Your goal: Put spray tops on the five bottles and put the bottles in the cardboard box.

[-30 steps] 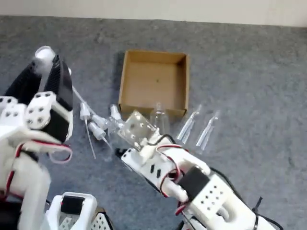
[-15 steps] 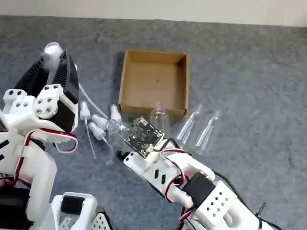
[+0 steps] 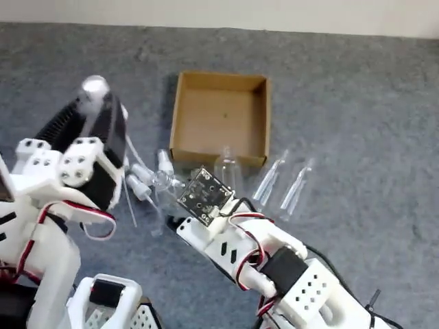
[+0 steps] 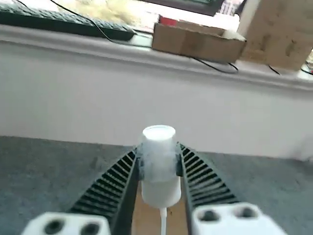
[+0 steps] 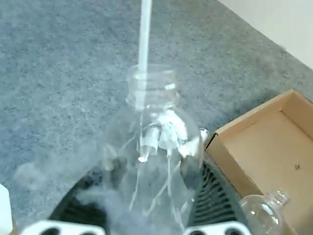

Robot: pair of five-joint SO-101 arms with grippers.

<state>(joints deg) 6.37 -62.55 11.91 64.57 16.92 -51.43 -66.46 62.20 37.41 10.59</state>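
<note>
My left gripper [image 4: 159, 156] is shut on a white spray top [image 4: 158, 166], held high above the grey carpet, left of the cardboard box [image 3: 219, 116] in the high view. The top's thin tube [image 5: 144, 29] reaches down into the neck of a clear bottle [image 5: 151, 142]. My right gripper [image 5: 151, 176] is shut on that bottle and holds it upright near the box's front corner. In the high view the bottle shows just left of the right arm's wrist board [image 3: 204, 195].
A second clear bottle [image 3: 227, 168] stands against the box's front wall. Two more bottles [image 3: 269, 179] [image 3: 296, 185] lie right of it. Loose spray tops [image 3: 140, 185] with tubes lie left of the box front. The box is empty.
My left arm has carried the spray top to the right, toward the right arm. The right arm's wrist shifted slightly a second ago and has since held still.
</note>
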